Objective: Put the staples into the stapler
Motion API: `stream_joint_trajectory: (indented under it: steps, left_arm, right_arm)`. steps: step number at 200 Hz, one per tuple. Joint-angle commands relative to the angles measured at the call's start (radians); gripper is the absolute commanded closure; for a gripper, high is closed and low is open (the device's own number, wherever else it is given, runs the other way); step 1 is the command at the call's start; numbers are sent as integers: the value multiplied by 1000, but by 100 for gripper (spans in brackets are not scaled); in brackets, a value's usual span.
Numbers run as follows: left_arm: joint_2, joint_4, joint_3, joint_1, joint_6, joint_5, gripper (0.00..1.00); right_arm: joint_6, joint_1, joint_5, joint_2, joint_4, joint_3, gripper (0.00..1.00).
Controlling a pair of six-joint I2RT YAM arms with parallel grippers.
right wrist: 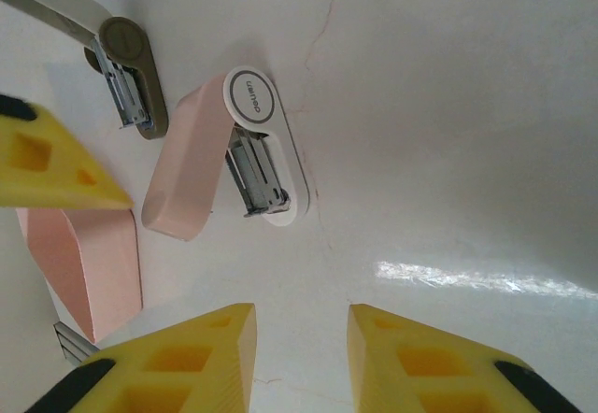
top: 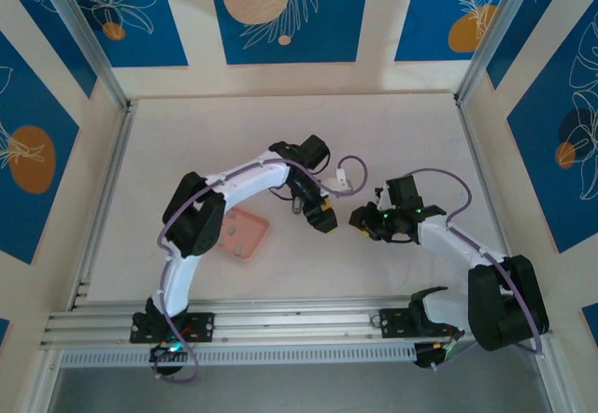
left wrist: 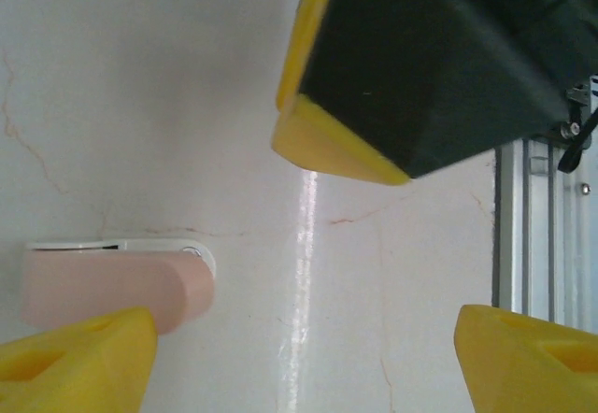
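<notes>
Tray (top: 250, 241) first, on my left in the top view: salmon pink, its left side hidden under the left arm's elbow. Inside it are pale specks (top: 239, 235), too small for me to name. Just right of it the left gripper (top: 324, 219) hangs over the table (top: 187, 142), nearly nose to nose with the right gripper (top: 363, 222).

On the left wrist camera, both yellow fingertips (left wrist: 84, 362) are cut by the bottom edge. They stand wide apart with nothing between them. The stapler (left wrist: 112, 287) sits at that view's left edge, pink with a white strip. It's partly behind the left fingertip. The right gripper's black body, blurred and close, blocks the upper right, and a metal rail (left wrist: 537, 235) runs down the right side.

Over to the right wrist camera. At far left there's a pink block (right wrist: 89, 263) under a yellow fingertip, and a white arm with an olive cap (right wrist: 126, 58) that is cut by the frame. I can't tell whether either belongs to the stapler. The stapler itself lies on the table just ahead, with its grey channel exposed. The right gripper's fingers stand close together, with only bare table in the narrow gap, and they hold nothing.
</notes>
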Motion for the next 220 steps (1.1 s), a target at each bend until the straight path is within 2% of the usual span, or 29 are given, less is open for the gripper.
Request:
stream_joint_trajectory:
  steps: [1, 57, 92, 115, 153, 220]
  left_arm:
    - [-87, 69, -51, 8, -7, 50, 17]
    - [-228, 311, -238, 104, -179, 40, 17]
    - [-284, 366, -304, 148, -208, 21, 17]
    - [-286, 364, -308, 162, -215, 3, 17]
    - [-273, 379, -298, 196, -247, -38, 17]
    - [-173, 387, -202, 282, -330, -69, 15]
  right_arm:
    - [15, 18, -31, 15, 16, 38, 68]
    - [3, 95, -19, 148, 30, 183, 70]
    - [-11, 146, 12, 258, 16, 255, 75]
    - [10, 154, 58, 340, -50, 253, 80]
    - [45, 173, 118, 427, -78, 147, 84]
    - [1, 200, 112, 356, -72, 237, 82]
